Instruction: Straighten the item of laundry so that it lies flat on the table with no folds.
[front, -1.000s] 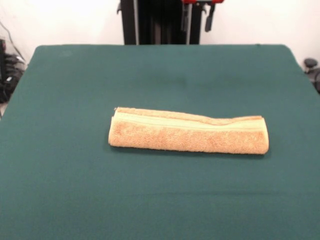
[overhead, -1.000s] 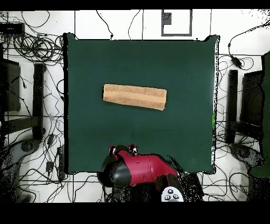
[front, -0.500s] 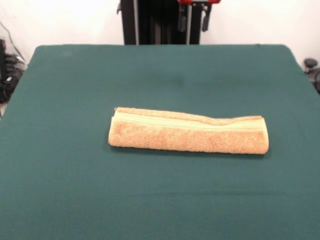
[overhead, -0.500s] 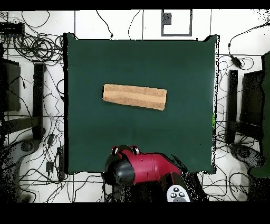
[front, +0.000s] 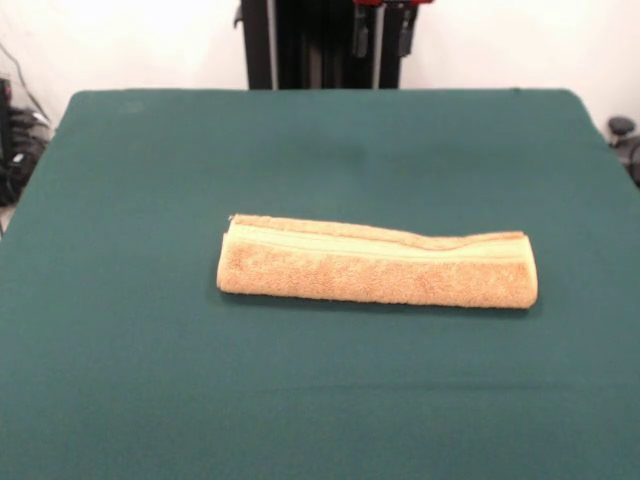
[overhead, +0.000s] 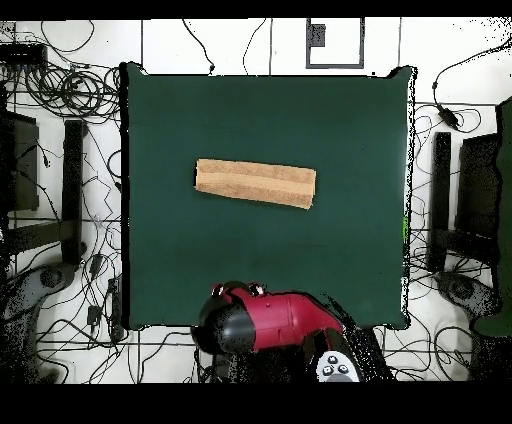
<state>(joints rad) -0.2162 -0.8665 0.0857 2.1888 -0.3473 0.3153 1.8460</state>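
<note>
The towel (front: 376, 264) has not moved over the last second; it lies folded into a long strip at the centre of the green table (front: 130, 370), its paler band along the 12 o'clock edge. Only the gripper (front: 381, 30), at 12 o'clock, has drifted slightly left, its fingers apart and empty, so unfolding has not begun. Cables (overhead: 60, 85) crowd the floor around the table.
</note>
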